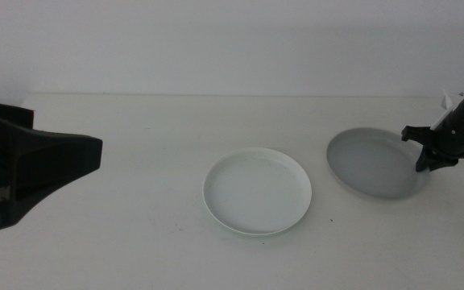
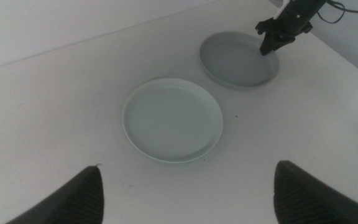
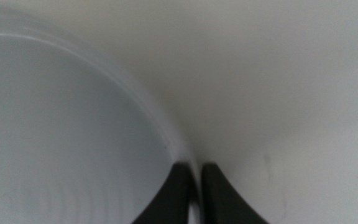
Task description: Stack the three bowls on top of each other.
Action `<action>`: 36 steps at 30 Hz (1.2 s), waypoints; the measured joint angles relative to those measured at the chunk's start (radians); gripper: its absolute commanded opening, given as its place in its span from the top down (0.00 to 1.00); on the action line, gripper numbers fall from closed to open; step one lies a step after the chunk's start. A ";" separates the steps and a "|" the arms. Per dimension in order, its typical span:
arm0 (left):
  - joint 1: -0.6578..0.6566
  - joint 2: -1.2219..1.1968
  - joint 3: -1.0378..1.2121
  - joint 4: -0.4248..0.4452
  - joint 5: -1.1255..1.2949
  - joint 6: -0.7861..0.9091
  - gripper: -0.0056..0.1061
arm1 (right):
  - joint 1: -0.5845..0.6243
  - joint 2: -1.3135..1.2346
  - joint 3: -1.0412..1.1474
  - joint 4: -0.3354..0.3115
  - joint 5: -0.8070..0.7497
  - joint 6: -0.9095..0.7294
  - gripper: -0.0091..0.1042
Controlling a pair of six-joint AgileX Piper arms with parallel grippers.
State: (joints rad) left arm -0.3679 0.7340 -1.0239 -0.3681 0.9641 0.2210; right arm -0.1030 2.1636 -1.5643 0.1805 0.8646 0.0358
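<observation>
Two bowls sit on the white table (image 1: 135,242). At the left edge the left gripper (image 2: 188,196) waits, jaws spread wide. The white bowl (image 1: 257,191) lies flat in the middle. Right of it, apart, the grey bowl (image 1: 373,163) tilts, its right rim pinched in the right gripper (image 1: 423,158).

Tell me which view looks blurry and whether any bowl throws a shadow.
Right wrist view: soft and out of focus, the grey bowl rim blurred at the right gripper. Middle view: sharp, washed out, faint shadow under the white bowl. Left wrist view: clear, left gripper open.
</observation>
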 measured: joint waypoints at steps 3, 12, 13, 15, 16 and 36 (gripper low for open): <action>0.000 0.000 0.000 0.000 0.000 0.000 0.11 | -0.007 -0.013 -0.012 -0.002 0.010 0.000 0.94; 0.000 0.000 0.000 0.000 0.000 0.000 0.11 | 0.034 -0.249 -0.029 0.011 0.069 0.000 0.94; 0.000 0.000 0.000 0.000 0.000 0.000 0.11 | 0.059 -0.276 -0.029 0.018 0.078 0.000 0.94; 0.000 0.000 0.000 0.000 0.000 0.000 0.11 | 0.118 -0.313 -0.031 0.029 0.091 0.000 0.94; 0.000 0.000 0.000 0.000 0.000 0.000 0.11 | 0.151 -0.327 -0.031 0.033 0.098 0.000 0.94; 0.000 0.000 0.000 0.006 0.000 0.000 0.11 | 0.490 -0.155 -0.031 0.027 0.079 0.020 0.94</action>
State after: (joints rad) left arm -0.3679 0.7340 -1.0239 -0.3618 0.9641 0.2210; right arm 0.3872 2.0090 -1.5955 0.2080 0.9436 0.0561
